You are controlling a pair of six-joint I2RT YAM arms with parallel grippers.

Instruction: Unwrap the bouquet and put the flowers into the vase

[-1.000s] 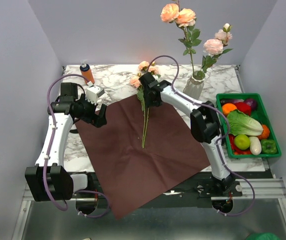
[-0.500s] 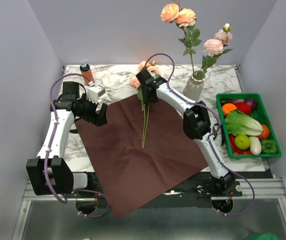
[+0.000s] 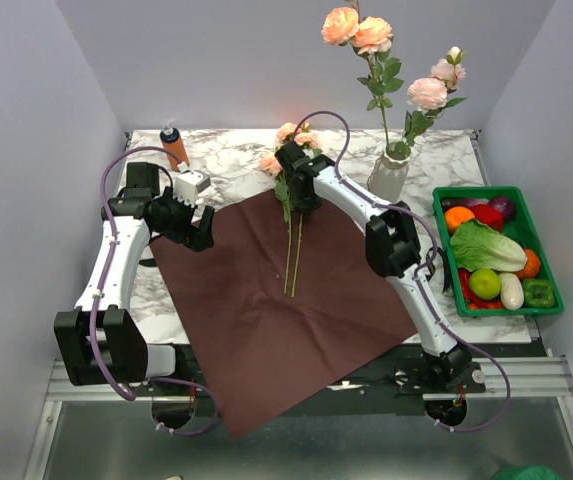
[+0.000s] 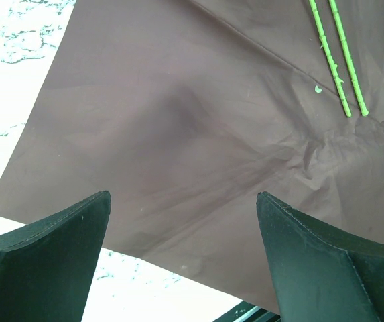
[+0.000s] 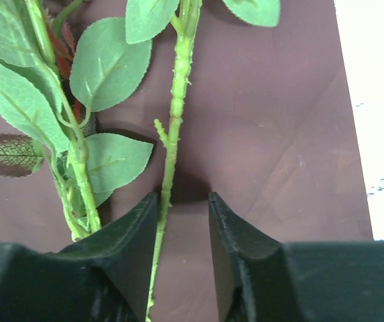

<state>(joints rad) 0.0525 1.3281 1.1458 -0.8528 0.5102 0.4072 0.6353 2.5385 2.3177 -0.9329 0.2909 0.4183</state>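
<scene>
The left pincer is held wide open and empty above the spread dark red paper. The right pincer is narrowed to a small gap, with one green stem lying against a finger, not clamped. Two flowers are laid on the paper; others are stood in the white vase at the far right of the tabletop.

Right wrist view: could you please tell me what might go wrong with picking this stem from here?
The stem runs along one finger of the right gripper, not mid-gap, so a grip may catch it off-centre and slip.
The leafy neighbouring stem sits close beside; lifting could drag it along.
The vase already holds roses; inserting another may snag them.
</scene>
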